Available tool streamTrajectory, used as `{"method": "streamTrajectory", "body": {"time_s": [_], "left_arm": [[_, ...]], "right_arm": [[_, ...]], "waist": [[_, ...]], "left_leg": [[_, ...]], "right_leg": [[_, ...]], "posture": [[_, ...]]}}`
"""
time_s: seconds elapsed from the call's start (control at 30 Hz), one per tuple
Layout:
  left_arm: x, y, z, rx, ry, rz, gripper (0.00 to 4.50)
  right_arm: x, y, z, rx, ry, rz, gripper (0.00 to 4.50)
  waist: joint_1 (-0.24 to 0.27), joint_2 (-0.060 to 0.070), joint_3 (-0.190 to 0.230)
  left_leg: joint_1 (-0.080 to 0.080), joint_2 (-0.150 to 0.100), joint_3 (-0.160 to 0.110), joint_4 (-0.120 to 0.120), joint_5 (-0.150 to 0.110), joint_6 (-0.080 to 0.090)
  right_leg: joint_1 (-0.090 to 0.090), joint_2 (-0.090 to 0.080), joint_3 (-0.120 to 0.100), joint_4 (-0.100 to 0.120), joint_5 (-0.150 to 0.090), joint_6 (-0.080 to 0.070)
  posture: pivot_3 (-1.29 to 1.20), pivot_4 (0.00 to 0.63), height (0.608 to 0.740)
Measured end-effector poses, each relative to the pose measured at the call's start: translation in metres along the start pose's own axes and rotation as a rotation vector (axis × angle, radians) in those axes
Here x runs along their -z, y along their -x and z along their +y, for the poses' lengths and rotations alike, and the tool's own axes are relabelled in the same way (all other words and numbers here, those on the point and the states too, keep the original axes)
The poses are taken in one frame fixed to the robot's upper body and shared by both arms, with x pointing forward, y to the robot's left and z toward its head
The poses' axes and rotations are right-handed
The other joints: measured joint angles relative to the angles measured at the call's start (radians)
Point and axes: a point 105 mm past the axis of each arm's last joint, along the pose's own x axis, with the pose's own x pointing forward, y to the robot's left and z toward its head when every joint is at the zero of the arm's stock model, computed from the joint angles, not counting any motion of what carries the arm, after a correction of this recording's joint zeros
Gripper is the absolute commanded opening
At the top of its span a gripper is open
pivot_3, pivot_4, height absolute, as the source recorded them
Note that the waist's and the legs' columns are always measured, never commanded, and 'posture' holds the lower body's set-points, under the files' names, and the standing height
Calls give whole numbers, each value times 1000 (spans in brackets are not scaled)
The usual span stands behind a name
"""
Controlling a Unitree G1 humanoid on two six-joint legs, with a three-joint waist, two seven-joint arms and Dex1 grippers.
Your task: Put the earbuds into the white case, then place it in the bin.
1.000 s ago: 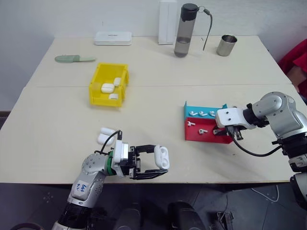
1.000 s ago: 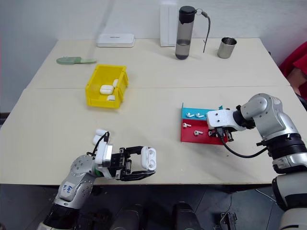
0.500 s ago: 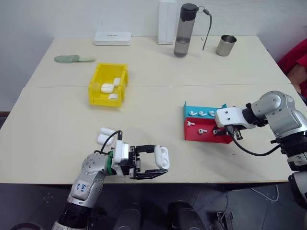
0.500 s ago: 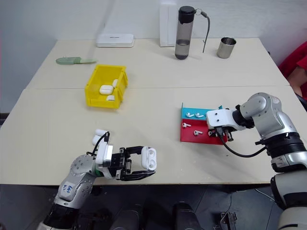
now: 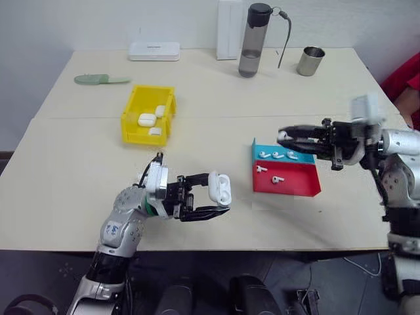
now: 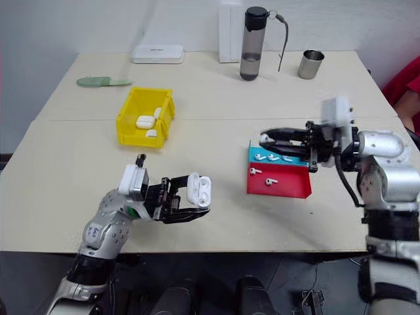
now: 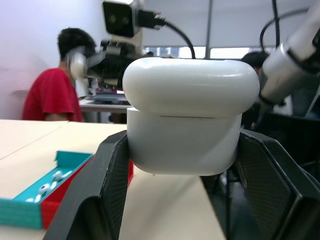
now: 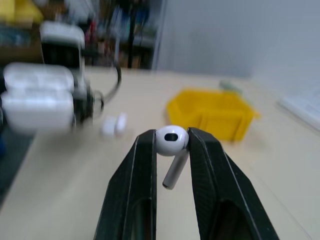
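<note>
My left gripper (image 5: 219,194) is shut on the white case (image 5: 220,189), held above the table's near edge with its lid hinged open. In the left wrist view the case (image 7: 186,116) sits between the two black fingers (image 7: 107,186). My right gripper (image 5: 283,137) points left over the blue part of the tray and is shut on one earbud (image 8: 171,141), its stem hanging down between the fingers (image 8: 141,175). Several more earbuds (image 5: 276,178) lie in the red and blue tray (image 5: 305,185). The yellow bin (image 5: 133,113) stands at the mid left with several cases inside.
Along the far edge stand a dark bottle (image 5: 252,41), a metal cup (image 5: 310,62), a tall white box (image 5: 229,29) and a flat white box (image 5: 154,51). A green object (image 5: 100,80) lies far left. A person in red (image 5: 410,85) is at the right edge.
My right gripper has lifted out of the tray and swung round to point left, carrying an earbud. My left gripper has risen a little with the case.
</note>
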Motion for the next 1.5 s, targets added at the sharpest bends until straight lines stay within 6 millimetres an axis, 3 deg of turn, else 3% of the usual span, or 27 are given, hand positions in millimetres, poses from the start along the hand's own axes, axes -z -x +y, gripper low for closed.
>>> {"method": "streamTrajectory", "body": {"time_s": [0.2,0.6,1.1,1.5], "left_arm": [[-10,-5,7,47,72,-28,2768],[-13,-15,12,75,61,-59,2768],[-7,-17,9,100,71,-23,2768],[-6,-18,9,100,68,-27,2768]], "right_arm": [[-9,-27,30,6,-36,-165,500],[8,-38,54,-22,-36,-226,500],[17,-58,68,-98,-36,-240,500],[25,-52,62,-82,-33,-230,500]], "waist": [[-4,0,0],[-23,0,0],[-21,0,0],[-21,0,0]], "left_leg": [[0,-1,-1,0,0,0],[1,-1,-1,-1,0,0],[1,-2,-1,-1,0,0],[1,-2,-1,0,0,0]], "right_leg": [[0,0,0,0,0,0],[0,0,1,1,0,0],[0,0,0,1,0,0],[0,0,0,1,0,0]], "posture": [[0,150,740],[0,150,740],[0,150,740],[0,150,740]]}}
